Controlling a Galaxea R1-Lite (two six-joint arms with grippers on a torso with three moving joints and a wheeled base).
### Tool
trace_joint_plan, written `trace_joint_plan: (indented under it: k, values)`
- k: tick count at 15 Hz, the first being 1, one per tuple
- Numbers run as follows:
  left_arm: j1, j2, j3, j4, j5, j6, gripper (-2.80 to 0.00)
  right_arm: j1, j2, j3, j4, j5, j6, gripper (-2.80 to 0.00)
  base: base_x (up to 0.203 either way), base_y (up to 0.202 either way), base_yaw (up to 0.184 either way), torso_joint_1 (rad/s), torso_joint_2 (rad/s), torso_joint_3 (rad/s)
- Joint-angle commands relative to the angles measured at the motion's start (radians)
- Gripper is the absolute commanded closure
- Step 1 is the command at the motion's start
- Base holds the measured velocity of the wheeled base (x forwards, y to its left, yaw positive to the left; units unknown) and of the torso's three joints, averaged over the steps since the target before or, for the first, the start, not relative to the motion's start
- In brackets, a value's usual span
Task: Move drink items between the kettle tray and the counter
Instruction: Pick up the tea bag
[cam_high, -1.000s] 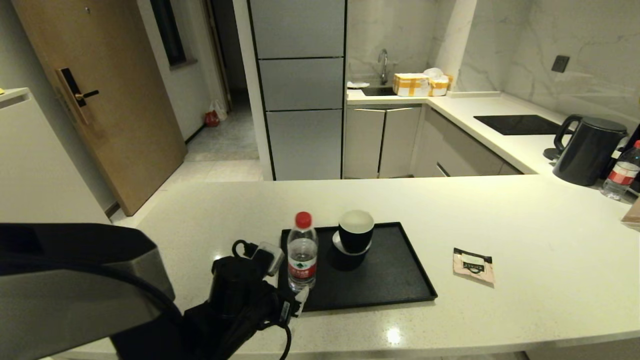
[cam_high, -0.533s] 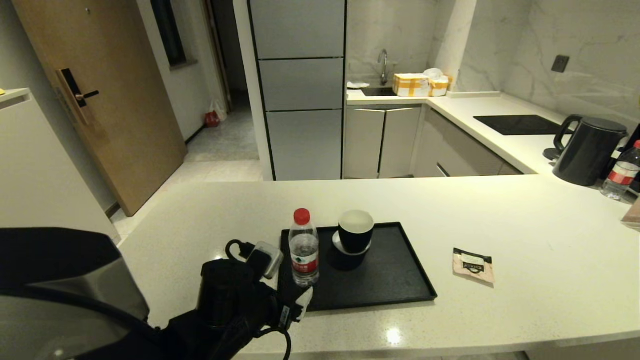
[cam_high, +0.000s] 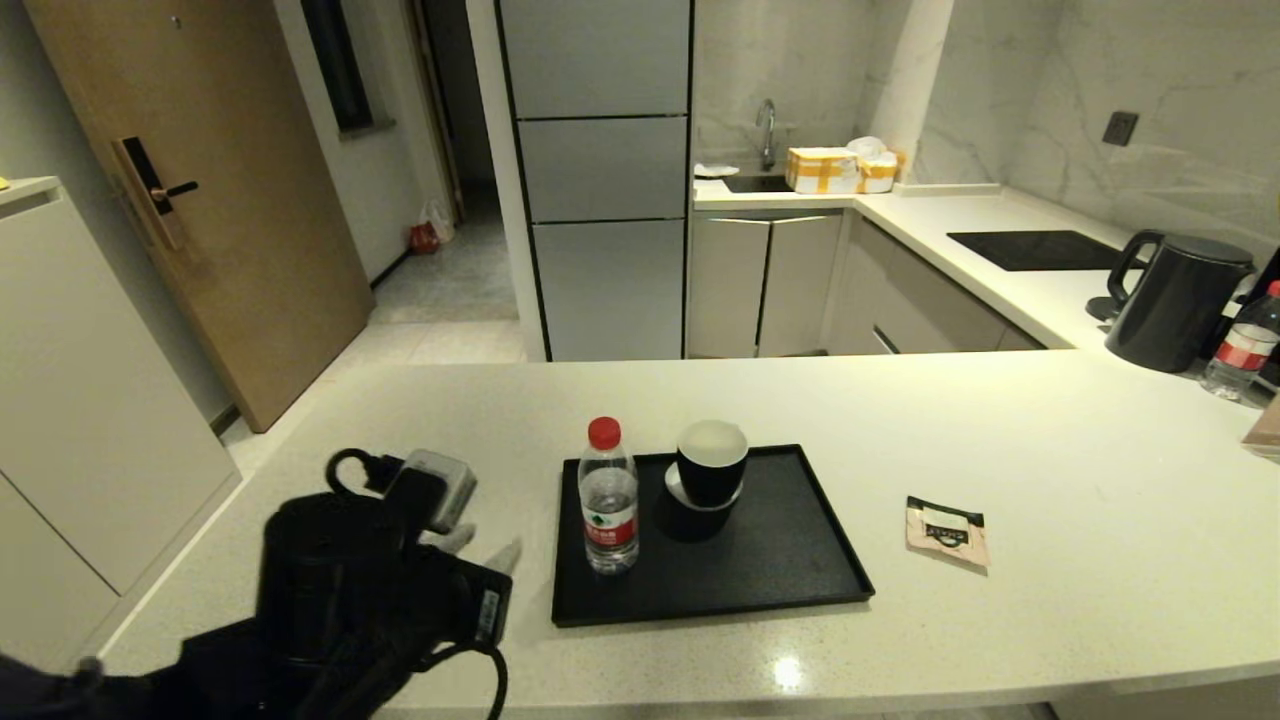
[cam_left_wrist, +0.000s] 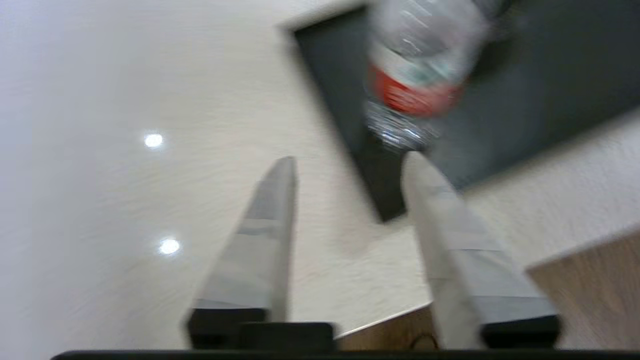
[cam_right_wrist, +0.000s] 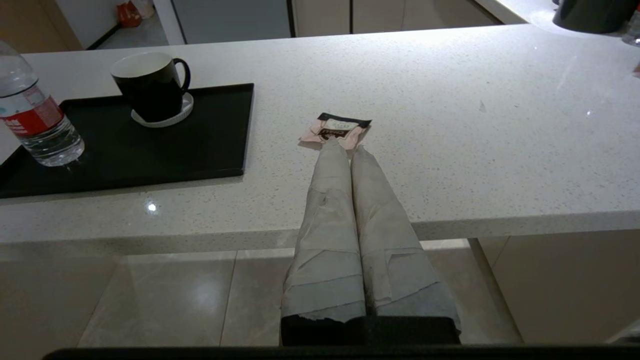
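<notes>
The clear water bottle with red cap and red label stands upright on the left part of the black kettle tray. My left gripper hovers open over the counter just left of the tray, apart from the bottle. In the left wrist view the bottle lies beyond the open left gripper, on the tray. The pale-pink sachet lies flat on the counter right of the tray. My right gripper is shut and empty, held off the counter's front edge, in line with the sachet.
A black mug stands on the tray beside the bottle. A black kettle and a second red-labelled bottle stand at the far right. A black cooktop panel lies behind them.
My left gripper has drawn back to the left, away from the bottle and off the tray. The bottle stays upright on the tray. The sachet has not moved.
</notes>
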Motion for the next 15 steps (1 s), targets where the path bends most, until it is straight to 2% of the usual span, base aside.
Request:
trace_joint_plan:
  k: [1,3,5,6,7,8,10,12,14,15]
  values:
    - [0.055,-0.371,-0.072,0.360,0.048,-0.044,0.00,0.001,0.000,0.002,0.000,0.000,0.000,0.00,0.000,0.000,0.000,0.000,0.00,0.000]
    - [0.140,-0.603,-0.210,0.800,0.078,-0.121,0.00,-0.001,0.000,0.002,0.000,0.000,0.000,0.00,0.000,0.000,0.000,0.000,0.00,0.000]
    - [0.280,-0.796,-0.414,1.236,0.098,-0.195,0.00,-0.001,0.000,0.002,0.000,0.000,0.000,0.00,0.000,0.000,0.000,0.000,0.00,0.000]
    - [0.336,-0.842,-0.471,1.351,0.107,-0.230,0.00,-0.001,0.000,0.002,0.000,0.000,0.000,0.00,0.000,0.000,0.000,0.000,0.00,0.000]
    - [0.358,-0.860,-0.493,1.395,0.117,-0.260,0.00,-0.001,0.000,0.002,0.000,0.000,0.000,0.00,0.000,0.000,0.000,0.000,0.00,0.000]
    - [0.371,-0.870,-0.500,1.421,0.111,-0.252,0.00,-0.001,0.000,0.002,0.000,0.000,0.000,0.00,0.000,0.000,0.000,0.000,0.00,0.000]
    - [0.433,-0.984,-0.511,1.549,0.076,-0.219,0.00,0.000,0.000,0.002,0.000,0.000,0.000,0.00,0.000,0.000,0.000,0.000,0.00,0.000]
    - [0.496,-1.232,-0.499,1.645,-0.031,-0.174,0.00,0.001,0.000,0.002,0.000,0.000,0.000,0.00,0.000,0.000,0.000,0.000,0.00,0.000]
    - [0.551,-1.490,-0.460,1.699,-0.203,-0.133,0.00,0.001,0.000,0.002,0.000,0.000,0.000,0.00,0.000,0.000,0.000,0.000,0.00,0.000]
    - [0.577,-1.569,-0.411,1.686,-0.291,-0.113,0.00,0.001,0.000,0.002,0.000,0.000,0.000,0.00,0.000,0.000,0.000,0.000,0.00,0.000]
